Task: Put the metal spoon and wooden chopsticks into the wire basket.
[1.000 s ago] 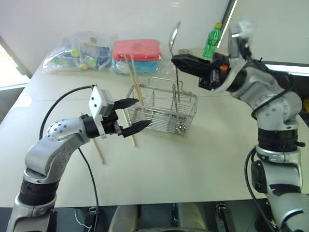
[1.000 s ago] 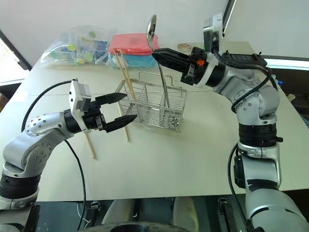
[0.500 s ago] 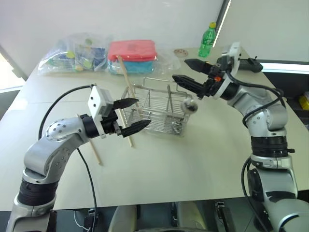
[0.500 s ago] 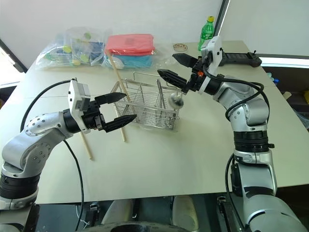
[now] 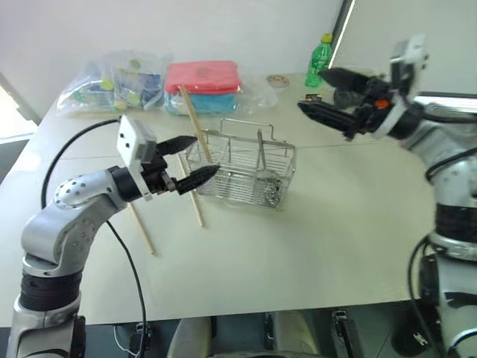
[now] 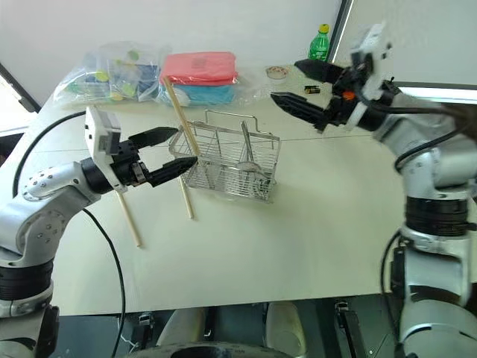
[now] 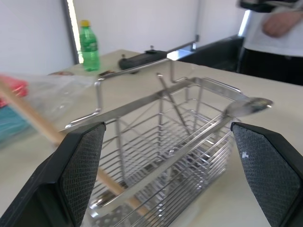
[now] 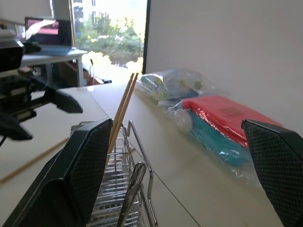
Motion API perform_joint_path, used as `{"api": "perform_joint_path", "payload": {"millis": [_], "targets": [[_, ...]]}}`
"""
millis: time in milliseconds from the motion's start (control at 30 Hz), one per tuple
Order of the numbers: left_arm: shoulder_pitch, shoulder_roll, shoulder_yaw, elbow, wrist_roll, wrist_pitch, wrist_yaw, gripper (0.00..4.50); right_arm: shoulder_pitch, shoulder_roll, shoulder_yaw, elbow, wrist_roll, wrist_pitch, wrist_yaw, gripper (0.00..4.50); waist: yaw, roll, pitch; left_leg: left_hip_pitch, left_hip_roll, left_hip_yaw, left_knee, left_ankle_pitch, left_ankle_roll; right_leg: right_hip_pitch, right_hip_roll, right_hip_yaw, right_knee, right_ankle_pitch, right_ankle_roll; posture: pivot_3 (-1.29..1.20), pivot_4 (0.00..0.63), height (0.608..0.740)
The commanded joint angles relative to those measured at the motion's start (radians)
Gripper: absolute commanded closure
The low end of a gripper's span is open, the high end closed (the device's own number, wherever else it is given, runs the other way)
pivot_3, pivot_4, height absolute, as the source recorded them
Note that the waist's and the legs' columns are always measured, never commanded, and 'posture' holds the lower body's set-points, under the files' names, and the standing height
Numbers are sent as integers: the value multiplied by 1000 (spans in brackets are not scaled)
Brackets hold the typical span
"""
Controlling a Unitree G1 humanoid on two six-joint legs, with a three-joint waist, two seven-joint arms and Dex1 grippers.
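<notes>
The wire basket (image 5: 242, 173) stands on the pale table (image 5: 313, 239) around its middle, a little toward the far edge. The metal spoon (image 6: 244, 154) stands tilted inside the basket, bowl up at the rim and its slim handle slanting down. A pair of wooden chopsticks (image 5: 192, 121) leans in the basket's left end, their upper ends rising well above the rim toward the far left corner of the table. Two more chopsticks lie flat on the table just to the left of the basket: one (image 5: 192, 201) close beside it and another (image 5: 141, 230) farther toward the left edge. The left gripper (image 5: 192, 160) hovers at the left end of the basket with its two black fingers spread wide and nothing between them. The right gripper (image 5: 332, 95) hangs in the air above the table, to the right of the basket and well apart from it, its fingers also spread wide and empty. Along the far edge sit a clear bag of packets (image 5: 119, 80), a red and teal bundle in plastic (image 5: 207, 86) and a green bottle (image 5: 320, 60).
</notes>
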Motion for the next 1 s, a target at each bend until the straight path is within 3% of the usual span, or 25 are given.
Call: {"api": "perform_joint_path", "payload": {"millis": [33, 200, 300, 600, 833, 1000], "targets": [[2, 48, 130, 22, -61, 103, 88, 0, 50, -156, -5, -116, 32, 32, 176, 25, -1, -1, 0, 0, 0, 0, 0, 0, 0, 0, 0, 0, -1, 0, 0, 0, 150, 692], [44, 87, 237, 85, -62, 211, 208, 0, 175, -207, -71, -220, 102, 94, 177, 25, -7, -2, 0, 1, 1, 1, 0, -1, 1, 1, 0, 1, -2, 0, -1, 0, 150, 692], [59, 60, 219, 126, 54, 207, 354, 0, 292, -198, -103, -287, 71, 59, 145, 25, 3, -3, 0, 1, 1, 1, 0, -1, 1, 1, 0, 0, -2, 0, -1, 0, 150, 692], [21, -120, 173, 231, 231, 251, 649, 0, 651, -110, -256, -409, 79, 32, 54, 25, 39, -6, -1, -1, 0, 1, 1, -1, 1, 4, 0, 1, -7, 1, -2, 0, 150, 692], [-76, -225, 153, 399, 314, 233, 733, 0, 697, -101, -309, -455, 133, 51, 0, 25, 48, -7, -2, 1, 1, 1, 2, 0, 0, 4, 1, 0, -6, 2, -3, 0, 150, 692], [-180, -290, 119, 567, 395, 159, 779, 0, 805, -100, -306, -503, 80, -11, 31, 25, 50, -9, -2, -1, 0, 0, 1, 0, 0, 4, 1, 0, -8, 2, -3, 0, 150, 692]]}}
